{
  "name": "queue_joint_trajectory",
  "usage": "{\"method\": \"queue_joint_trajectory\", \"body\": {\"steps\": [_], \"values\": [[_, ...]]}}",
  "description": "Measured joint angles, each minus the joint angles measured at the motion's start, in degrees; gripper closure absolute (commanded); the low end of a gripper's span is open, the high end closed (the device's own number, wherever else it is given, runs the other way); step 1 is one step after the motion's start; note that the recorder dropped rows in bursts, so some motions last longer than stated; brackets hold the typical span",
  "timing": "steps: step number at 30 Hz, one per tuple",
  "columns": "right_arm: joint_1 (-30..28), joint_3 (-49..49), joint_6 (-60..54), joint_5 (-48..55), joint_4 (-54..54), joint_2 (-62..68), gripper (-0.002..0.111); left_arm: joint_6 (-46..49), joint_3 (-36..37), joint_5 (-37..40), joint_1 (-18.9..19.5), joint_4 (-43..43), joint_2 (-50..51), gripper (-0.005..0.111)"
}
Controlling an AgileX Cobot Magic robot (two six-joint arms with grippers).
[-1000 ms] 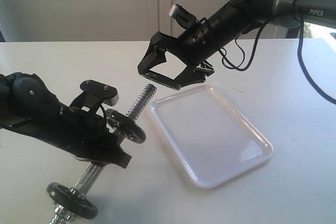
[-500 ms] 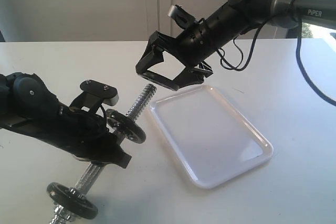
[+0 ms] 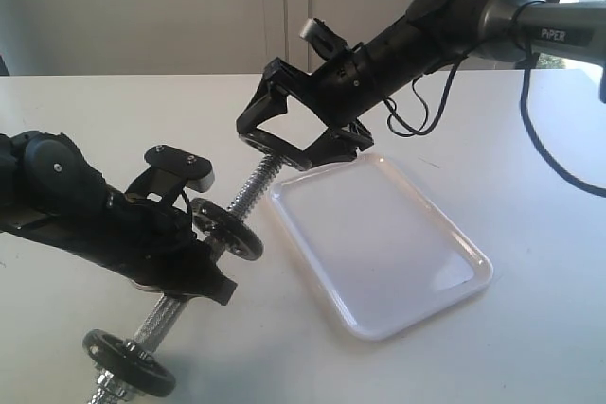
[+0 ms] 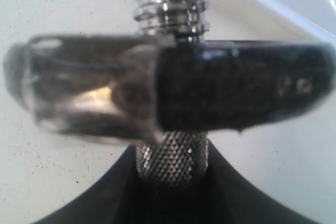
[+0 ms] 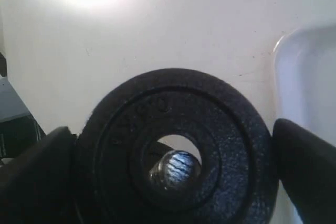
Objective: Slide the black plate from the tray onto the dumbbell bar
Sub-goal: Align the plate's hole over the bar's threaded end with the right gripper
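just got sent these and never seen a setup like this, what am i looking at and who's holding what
These are two robot arms on a white table, each ending in a gripper. The wide picture comes from a camera off the arms; the two close-ups come from cameras on the arms' wrists. The left gripper is clamped on the dumbbell bar, a chrome threaded rod that already carries small black discs; its wrist view shows one disc and the bar's silver thread up close. The right gripper holds the black plate by its rim, in the air at the bar's free end; through the plate's hole its wrist view shows the rod's tip. The white tray lies on the table with nothing in it.
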Motion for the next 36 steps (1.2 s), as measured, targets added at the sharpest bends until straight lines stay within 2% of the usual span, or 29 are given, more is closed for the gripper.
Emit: {"method": "queue_joint_trajectory", "body": {"steps": [11,36], "values": [[0.0,0.0,0.0,2.7,0.5,0.0,0.108,0.0,0.0,0.0,0.0,0.0,0.0,0.107],[0.0,0.0,0.0,0.9,-0.1,0.0,0.108,0.0,0.0,0.0,0.0,0.0,0.0,0.107]]}}
